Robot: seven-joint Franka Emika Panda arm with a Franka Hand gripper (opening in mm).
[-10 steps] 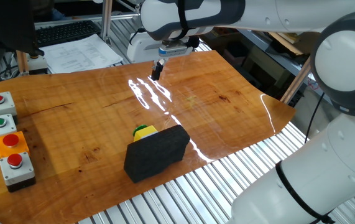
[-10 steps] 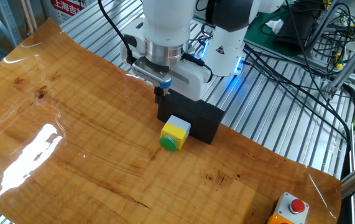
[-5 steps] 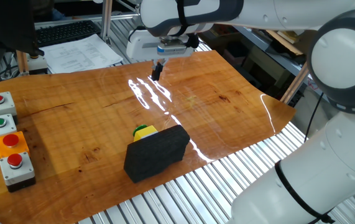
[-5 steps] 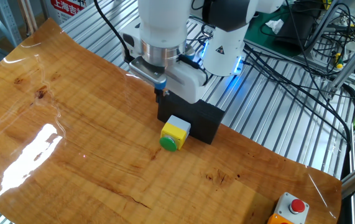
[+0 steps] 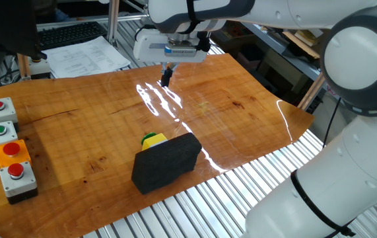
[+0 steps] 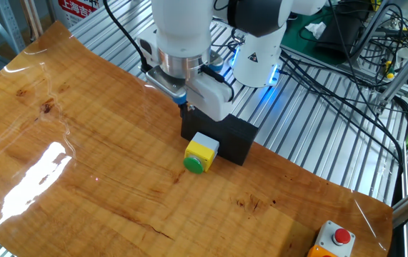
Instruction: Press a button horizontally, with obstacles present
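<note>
Two things sit together near the front edge of the wooden counter (image 5: pixel 96 125) in one fixed view: the black block (image 5: pixel 166 162) and, touching its far side, the small yellow button unit (image 5: pixel 152 139), of which only the yellow top and a sliver of green show above the block. The pincer (image 5: pixel 166 76) hangs over the counter well beyond the block, near the far edge; its dark fingertips read as one dark shape, so I cannot tell whether they are apart or closed. Left of the block, at the counter's end, stands a row of button boxes (image 5: pixel 6 149).

From the other fixed view, the button unit (image 6: pixel 201 153) lies against the block (image 6: pixel 219 135), its green face pointing away from the block across the bare wood (image 6: pixel 82 178). The pincer (image 6: pixel 184 108) is high above the counter, only lining up with the block's left end in this view, mostly hidden under the white wrist, its state again unclear.
</note>
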